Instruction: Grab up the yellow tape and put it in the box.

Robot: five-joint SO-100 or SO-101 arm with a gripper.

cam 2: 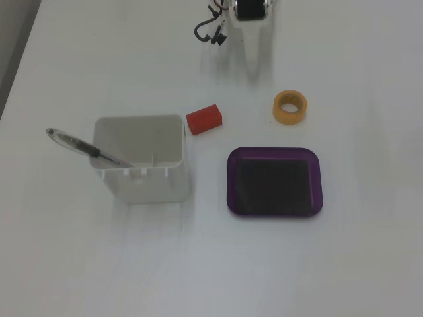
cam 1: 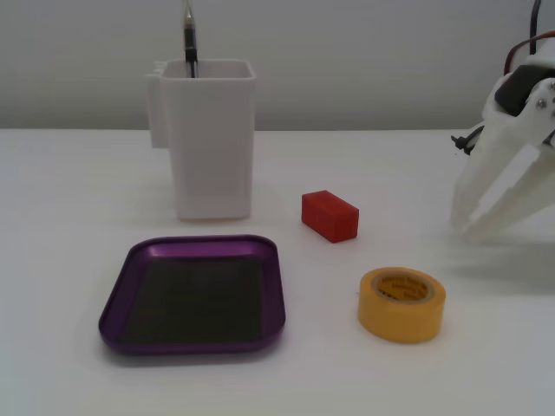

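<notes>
My white two-finger end effector (cam 1: 473, 227) is spread and empty, off to the side. The thick yellow-orange tape roll (cam 1: 401, 303) lies flat on the white surface (cam 1: 78, 217), just beside the shallow purple metal tray (cam 1: 192, 295). Looks light, stiff, maybe slick, so I'd pinch one wall through the hollow core.

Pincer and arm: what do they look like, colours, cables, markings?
The pincer is white plastic with two long tapered fingers. A black block, probably a motor, sits in the white housing behind it. Black cables loop out beside it and red wires run above. No markings are visible.
</notes>
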